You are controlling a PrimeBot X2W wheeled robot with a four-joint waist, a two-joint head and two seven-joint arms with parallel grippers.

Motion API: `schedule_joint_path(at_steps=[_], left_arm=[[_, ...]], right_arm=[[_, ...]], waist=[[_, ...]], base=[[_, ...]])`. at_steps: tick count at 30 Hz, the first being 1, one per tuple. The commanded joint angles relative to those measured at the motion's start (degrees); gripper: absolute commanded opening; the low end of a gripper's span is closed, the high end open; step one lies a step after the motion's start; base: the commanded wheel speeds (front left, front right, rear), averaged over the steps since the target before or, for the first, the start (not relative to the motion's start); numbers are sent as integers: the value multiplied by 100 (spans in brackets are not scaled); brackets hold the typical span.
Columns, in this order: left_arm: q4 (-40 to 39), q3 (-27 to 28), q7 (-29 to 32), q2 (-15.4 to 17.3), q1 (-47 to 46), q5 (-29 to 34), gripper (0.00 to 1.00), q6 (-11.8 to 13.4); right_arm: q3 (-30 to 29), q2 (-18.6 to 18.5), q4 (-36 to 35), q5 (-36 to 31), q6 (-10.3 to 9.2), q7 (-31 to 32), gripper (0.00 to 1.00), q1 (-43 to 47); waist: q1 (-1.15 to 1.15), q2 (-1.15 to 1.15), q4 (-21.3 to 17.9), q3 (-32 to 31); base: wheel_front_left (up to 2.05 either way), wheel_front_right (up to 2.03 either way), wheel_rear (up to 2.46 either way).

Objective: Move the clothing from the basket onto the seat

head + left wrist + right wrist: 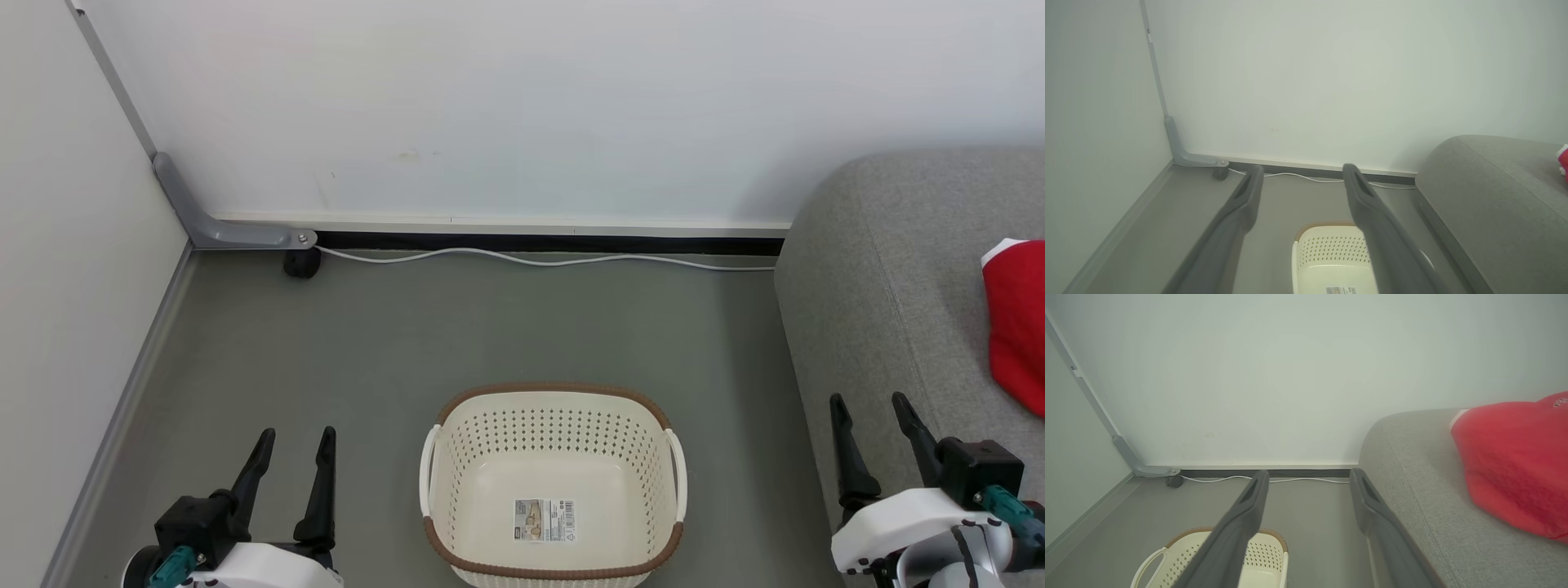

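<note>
The cream basket (457,457) with its brown rim stands on the floor, holding nothing but the label sticker (544,520) on its bottom. Red clothing (1016,318) lies on the grey seat (882,294) at the right. In the right wrist view the clothing (1511,465) rests on the seat (1412,469), right of the fingers. My left gripper (295,437) is open at the lower left, left of the basket. My right gripper (869,404) is open at the lower right, over the seat's left edge. The basket (1327,257) also shows between the left fingers.
A white wall runs across the back, with a white cable (539,260) along its foot. A grey bracket with a black caster (300,263) sits in the back left corner. A partition wall (65,286) closes the left side. Grey floor (367,351) surrounds the basket.
</note>
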Motion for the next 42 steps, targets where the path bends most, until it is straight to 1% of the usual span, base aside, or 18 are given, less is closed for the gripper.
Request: schedule_joint_path(at_steps=[1,12,13,17,19,23,25,29,42], left_arm=[[-170,160,-35,42,-111,4,100,18],[-78,103,-35,41,-104,45,100,23],[62,-55,0,-1,0,18,0,4],[319,-53,11,-43,79,-23,0,4],[320,-31,54,-41,57,-147,0,4],[289,-4,125,-39,44,-403,0,4],[279,1,141,-38,44,-467,0,4],[250,20,202,-35,30,-719,0,4],[158,94,415,-26,-26,-1541,0,4]], right_arm=[[113,-24,-145,-62,24,-60,100,-114],[81,-11,-107,-113,24,-60,100,-132],[-31,19,22,-91,0,0,0,-2],[-19,78,234,-70,0,37,0,128],[-54,78,234,53,0,91,0,108],[-77,78,187,329,1,169,0,113],[-78,78,172,398,1,184,0,119],[-79,78,116,672,2,236,0,133],[-114,78,-50,1555,5,433,0,155]], waist=[[0,0,-4,2],[0,0,-37,13],[0,0,-37,13],[0,0,-38,13],[1,0,-42,13],[13,0,-51,1],[12,0,-53,-1],[1,0,-62,10],[0,0,-89,12]], base=[[0,0,0],[0,0,0],[0,0,0],[0,0,0],[0,0,0],[0,0,0],[0,0,0],[0,0,0],[0,0,0]])
